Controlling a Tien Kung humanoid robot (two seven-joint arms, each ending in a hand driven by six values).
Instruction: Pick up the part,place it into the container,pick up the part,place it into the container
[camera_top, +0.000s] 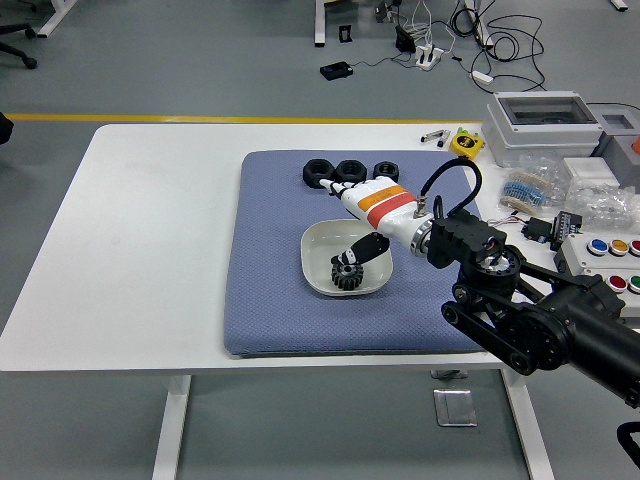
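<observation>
A black gear-shaped part lies in the white square bowl on the blue pad. My right hand, white with an orange band, hangs just above and behind the part with its fingers relaxed off it. Three black nut-like parts stand in a row at the pad's far edge, right behind the hand's back. The left arm does not show.
A yellow tape measure and a grey box stand at the table's back right. Bags of small parts and a button panel lie along the right edge. My right arm crosses the pad's right side.
</observation>
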